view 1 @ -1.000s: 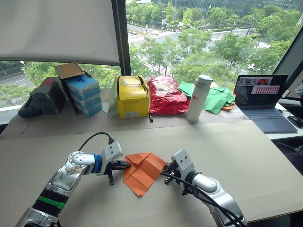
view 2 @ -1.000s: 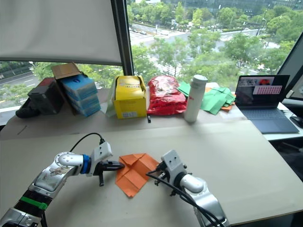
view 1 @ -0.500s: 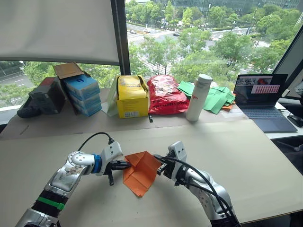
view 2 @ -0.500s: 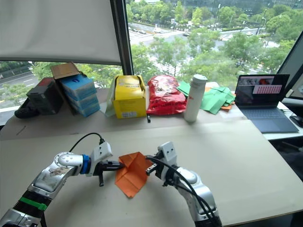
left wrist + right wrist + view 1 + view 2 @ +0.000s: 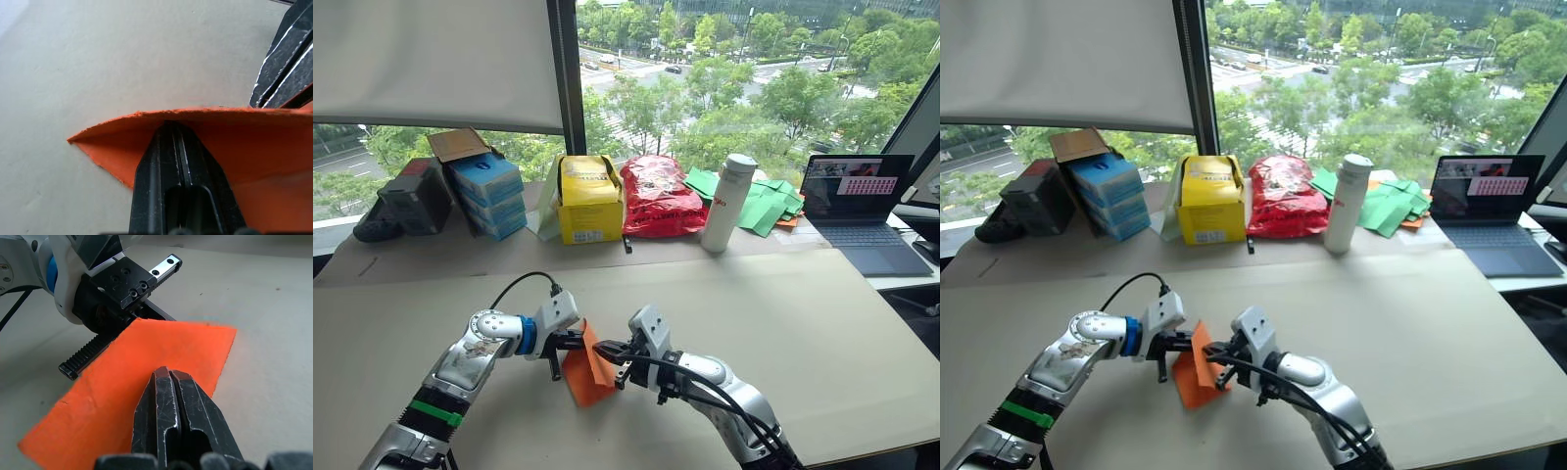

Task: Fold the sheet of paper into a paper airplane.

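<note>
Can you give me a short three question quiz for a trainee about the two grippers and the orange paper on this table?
1. True or false: both grippers are shut and pressed against the thin orange creased sheet of paper.
2. Multiple choice: what stands between the crinkly red plastic bag and the green paper pieces? A. a white cylindrical bottle B. a yellow box C. a laptop
3. Fill in: the paper is pinched between the left gripper and the ____ gripper.

Key:
1. True; both wrist views show closed fingers with the paper against them.
2. A, the white cylindrical bottle.
3. right
</note>
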You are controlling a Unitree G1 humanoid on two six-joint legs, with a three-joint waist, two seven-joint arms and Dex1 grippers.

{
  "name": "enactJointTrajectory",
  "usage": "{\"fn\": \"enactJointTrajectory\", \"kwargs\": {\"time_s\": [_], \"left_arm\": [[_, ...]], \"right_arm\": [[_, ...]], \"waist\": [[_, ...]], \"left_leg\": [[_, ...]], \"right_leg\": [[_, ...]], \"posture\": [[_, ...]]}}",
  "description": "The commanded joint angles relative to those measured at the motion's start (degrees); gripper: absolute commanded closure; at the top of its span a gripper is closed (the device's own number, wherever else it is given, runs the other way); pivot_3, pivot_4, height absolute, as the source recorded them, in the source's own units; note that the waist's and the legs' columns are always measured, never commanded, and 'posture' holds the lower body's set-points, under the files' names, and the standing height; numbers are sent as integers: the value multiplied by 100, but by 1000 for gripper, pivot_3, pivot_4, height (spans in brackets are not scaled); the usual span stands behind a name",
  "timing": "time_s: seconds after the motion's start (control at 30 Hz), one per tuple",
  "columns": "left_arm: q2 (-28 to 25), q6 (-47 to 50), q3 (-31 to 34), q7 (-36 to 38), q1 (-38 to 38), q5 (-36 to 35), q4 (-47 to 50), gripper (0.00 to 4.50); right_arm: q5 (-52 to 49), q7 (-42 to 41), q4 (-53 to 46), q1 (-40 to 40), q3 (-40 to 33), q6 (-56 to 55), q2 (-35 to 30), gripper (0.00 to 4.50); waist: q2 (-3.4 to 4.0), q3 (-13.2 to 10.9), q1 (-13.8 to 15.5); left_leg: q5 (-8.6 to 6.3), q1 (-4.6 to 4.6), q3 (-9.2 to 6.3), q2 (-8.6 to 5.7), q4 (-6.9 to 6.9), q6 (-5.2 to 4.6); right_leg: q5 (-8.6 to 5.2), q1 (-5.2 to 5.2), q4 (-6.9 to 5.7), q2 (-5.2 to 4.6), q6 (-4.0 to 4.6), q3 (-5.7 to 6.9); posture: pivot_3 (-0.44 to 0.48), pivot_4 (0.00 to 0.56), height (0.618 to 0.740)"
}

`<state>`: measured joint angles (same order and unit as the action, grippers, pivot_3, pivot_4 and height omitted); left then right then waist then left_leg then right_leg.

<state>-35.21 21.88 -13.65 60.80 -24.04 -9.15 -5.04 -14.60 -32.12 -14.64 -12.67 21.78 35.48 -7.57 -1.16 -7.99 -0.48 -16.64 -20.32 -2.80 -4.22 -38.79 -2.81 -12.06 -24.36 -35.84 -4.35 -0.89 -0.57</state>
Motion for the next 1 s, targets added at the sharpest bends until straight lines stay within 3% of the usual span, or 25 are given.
{"fn": "enactJointTrajectory", "kwargs": {"time_s": [0.03,0.27,0.67,0.87,1.0], "left_arm": [[67,-155,9,-2,-141,60,-241,4461],[-104,-314,179,156,-78,27,-434,4461],[-739,328,1047,-65,321,-303,554,4461],[-538,1041,1211,-122,634,-970,1576,4461],[-409,885,937,-343,973,-737,1424,4461]], "right_arm": [[69,-21,-94,-53,216,2,-19,4500],[268,-29,70,-176,440,-74,-50,4500],[537,-198,681,-594,749,-24,-72,4500],[548,-188,775,-765,657,79,-88,4500],[549,-207,793,-799,634,100,-129,4500]], "waist": [[0,0,-9],[0,0,-29],[1,-2,-50],[0,-2,-41],[0,-2,-49]], "left_leg": [[0,-1,1,0,0,0],[1,-1,1,0,1,1],[0,-6,3,3,3,1],[0,-16,2,3,3,2],[-2,-16,3,3,3,6]], "right_leg": [[0,0,0,0,0,-1],[0,-2,-1,0,0,-2],[0,-16,-8,1,0,-3],[1,-25,-7,0,1,-4],[1,-27,-7,1,1,-6]], "posture": [[0,150,740],[0,150,740],[0,150,740],[0,150,740],[0,150,740]]}}
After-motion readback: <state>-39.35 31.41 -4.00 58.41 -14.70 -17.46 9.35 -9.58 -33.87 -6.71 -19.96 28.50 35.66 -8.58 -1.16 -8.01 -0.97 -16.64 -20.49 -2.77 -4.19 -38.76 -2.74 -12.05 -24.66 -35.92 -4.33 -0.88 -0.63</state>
